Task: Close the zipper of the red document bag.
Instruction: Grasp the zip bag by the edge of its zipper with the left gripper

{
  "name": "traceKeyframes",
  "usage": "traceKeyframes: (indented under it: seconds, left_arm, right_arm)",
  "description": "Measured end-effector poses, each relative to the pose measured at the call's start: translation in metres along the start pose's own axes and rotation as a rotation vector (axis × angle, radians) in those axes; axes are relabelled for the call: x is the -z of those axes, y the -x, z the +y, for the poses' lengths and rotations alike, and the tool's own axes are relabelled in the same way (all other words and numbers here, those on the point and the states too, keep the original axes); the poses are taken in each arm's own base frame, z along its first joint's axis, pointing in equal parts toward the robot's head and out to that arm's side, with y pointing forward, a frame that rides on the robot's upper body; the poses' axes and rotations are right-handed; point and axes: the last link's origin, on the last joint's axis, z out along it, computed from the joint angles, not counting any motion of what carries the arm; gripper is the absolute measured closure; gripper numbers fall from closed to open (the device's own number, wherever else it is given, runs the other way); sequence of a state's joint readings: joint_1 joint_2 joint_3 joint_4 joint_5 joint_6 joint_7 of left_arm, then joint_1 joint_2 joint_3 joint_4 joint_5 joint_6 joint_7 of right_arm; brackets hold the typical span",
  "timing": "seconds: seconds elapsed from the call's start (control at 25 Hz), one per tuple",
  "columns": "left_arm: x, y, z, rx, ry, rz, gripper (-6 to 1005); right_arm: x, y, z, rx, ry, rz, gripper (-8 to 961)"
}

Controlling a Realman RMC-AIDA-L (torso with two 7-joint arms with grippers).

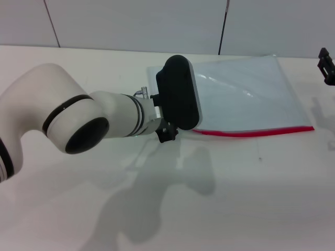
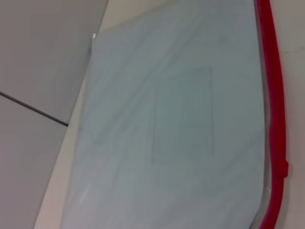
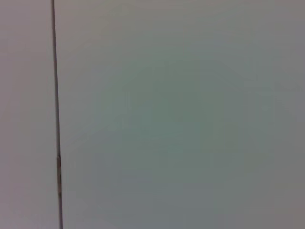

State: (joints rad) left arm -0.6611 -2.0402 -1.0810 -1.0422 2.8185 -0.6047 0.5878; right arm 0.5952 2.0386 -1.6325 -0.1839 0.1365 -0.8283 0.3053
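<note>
Red document bag [image 1: 251,94], flat translucent plastic rectangle, red-edged; left pincer [image 1: 166,133] at its corner, grip unclear.

- Left arm [image 1: 68,123], head view, left and centre of frame: glossy white rounded casing, thick elbow-like bulge at far left
- Black ring band around the casing beside a round black end cap [image 1: 86,135], lower left of centre
- Narrow black and silver rings where the white forearm meets the wrist, centre of frame
- Small silver metal fitting [image 1: 140,93] projecting from the wrist, just above centre
- Large black oblong housing [image 1: 178,99] with rounded corners, centre of frame
- Small black part below the housing
- Right gripper [image 1: 327,65], upper right edge: black angular piece, partly cut off
</note>
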Motion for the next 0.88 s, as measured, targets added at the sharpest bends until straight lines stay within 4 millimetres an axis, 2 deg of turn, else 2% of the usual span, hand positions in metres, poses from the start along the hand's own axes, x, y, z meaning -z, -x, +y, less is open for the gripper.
traceKeyframes:
  seconds: [0.48,0.88]
  left_arm:
    - [-0.0001,-0.0002,-0.0032,0.021,-0.017,0.009,829]
    - [-0.0001,0.0003,-0.0036,0.024,-0.028,0.014,892]
  right_arm:
    - [0.0,-0.0001,0.0007,-0.011,0.005,0.001,413]
    - [0.0001,-0.0004,0.0042,-0.005,0.028,0.002,414]
